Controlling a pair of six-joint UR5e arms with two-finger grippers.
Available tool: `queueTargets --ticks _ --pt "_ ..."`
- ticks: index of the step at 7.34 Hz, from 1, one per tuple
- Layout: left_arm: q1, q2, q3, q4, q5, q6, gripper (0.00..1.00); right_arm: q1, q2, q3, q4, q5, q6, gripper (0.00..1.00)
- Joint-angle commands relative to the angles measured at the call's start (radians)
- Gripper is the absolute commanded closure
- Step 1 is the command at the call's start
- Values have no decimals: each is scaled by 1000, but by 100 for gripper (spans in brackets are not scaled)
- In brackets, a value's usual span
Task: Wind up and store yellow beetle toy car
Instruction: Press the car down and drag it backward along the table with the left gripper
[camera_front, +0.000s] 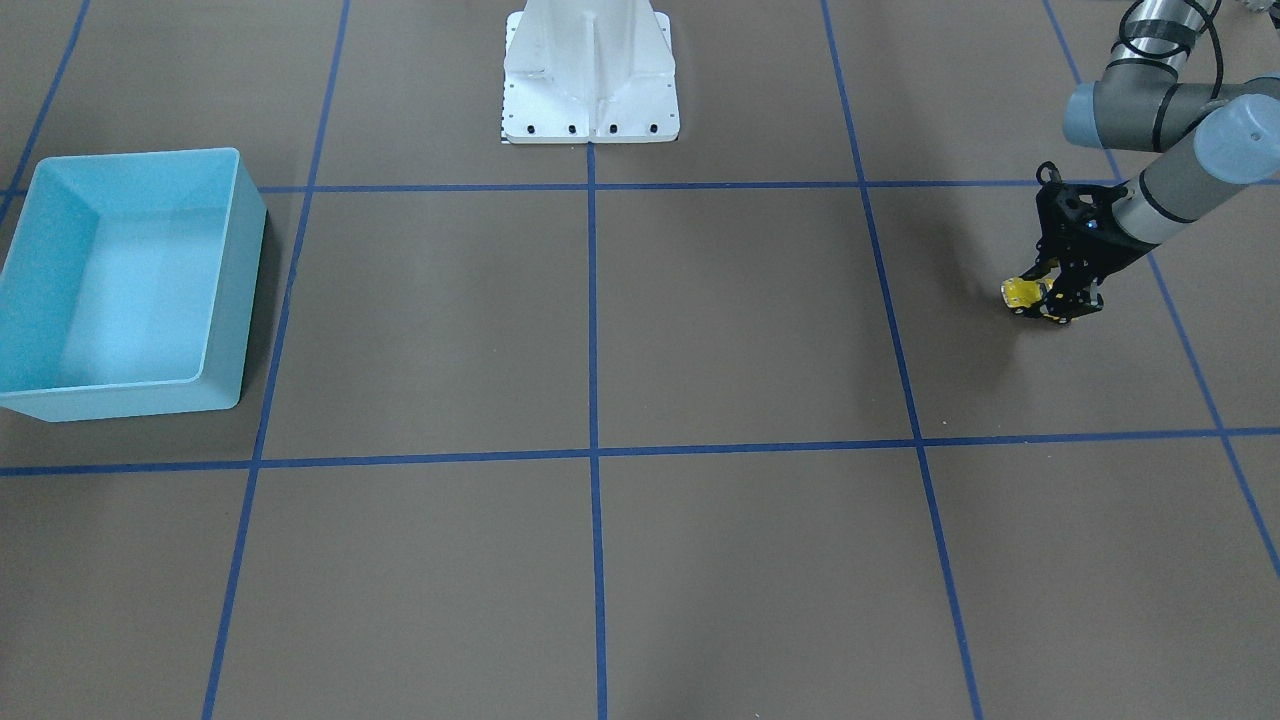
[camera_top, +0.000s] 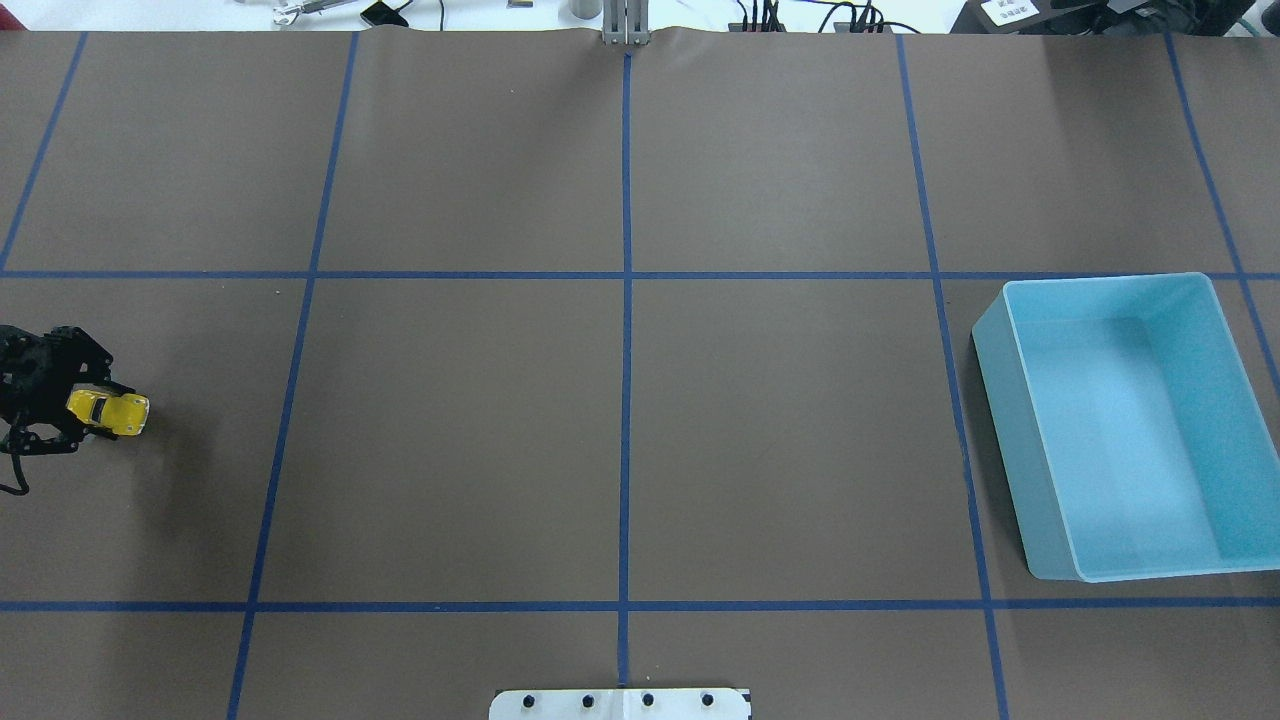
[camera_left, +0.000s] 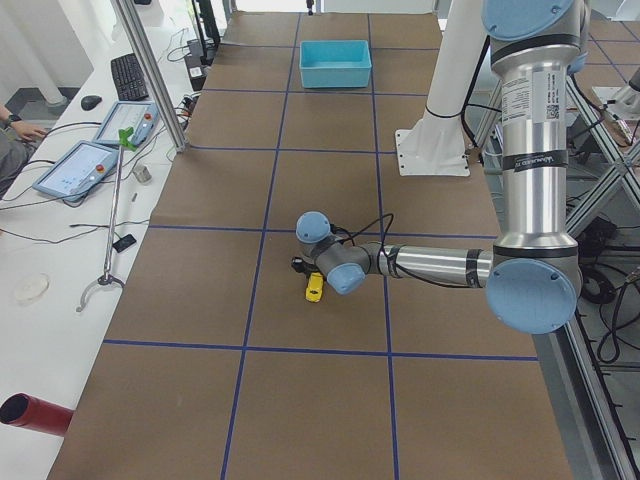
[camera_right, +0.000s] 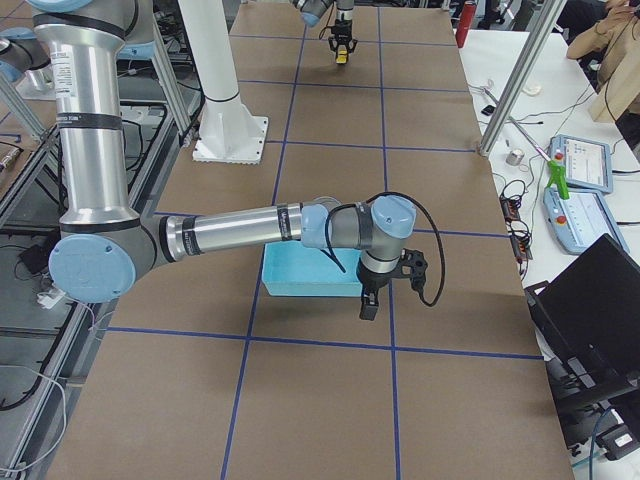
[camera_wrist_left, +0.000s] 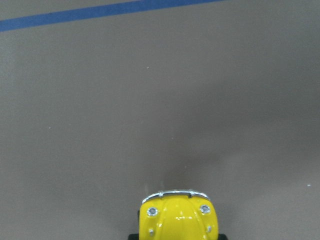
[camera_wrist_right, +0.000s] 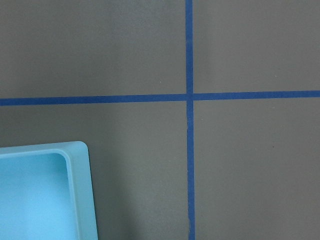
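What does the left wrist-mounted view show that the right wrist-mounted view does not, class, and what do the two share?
Only the left wrist-mounted view shows the glossy yellow Beetle-shaped toy car: its nose, headlights and silver bumper sit at the bottom edge. Only the right wrist-mounted view shows a corner of the light-blue plastic bin and a crossing of blue tape lines. Both show the brown table surface with at least one such line.
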Motion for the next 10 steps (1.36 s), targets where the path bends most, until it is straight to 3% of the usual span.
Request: queueTargets --ticks 1,10 --pt "-5 -3 5 -15 -41 -4 100 0 0 0 0 0 0 0" --pt "-41 -8 60 -11 -127 -56 100 0 1 5 0 0 0 0"
